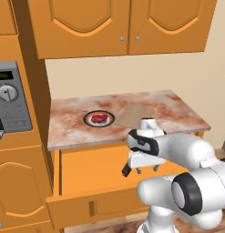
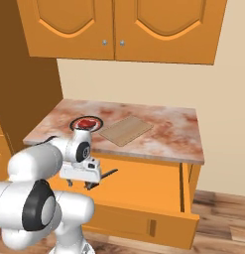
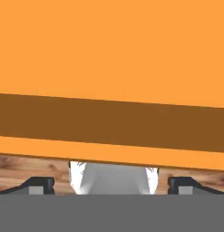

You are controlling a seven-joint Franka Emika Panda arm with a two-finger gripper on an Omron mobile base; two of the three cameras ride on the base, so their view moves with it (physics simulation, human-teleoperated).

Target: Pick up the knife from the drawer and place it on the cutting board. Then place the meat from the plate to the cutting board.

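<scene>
Nothing moved yet — meat (image 1: 99, 118) on its plate (image 1: 88, 121), cutting board (image 1: 133, 115) at three o'clock bare, gripper (image 1: 140, 169) spread wide over the pulled-out drawer (image 1: 93, 169) — knife partly seen.

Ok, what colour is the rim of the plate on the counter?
Black, with a red ring inside it; the plate shows best in the left base view.

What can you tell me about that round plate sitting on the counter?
The plate is small and round, with a black rim, a red ring and a white centre. It lies flat on the marbled pinkish counter, just beside the light wooden cutting board. A red slab of meat rests on it.
</scene>
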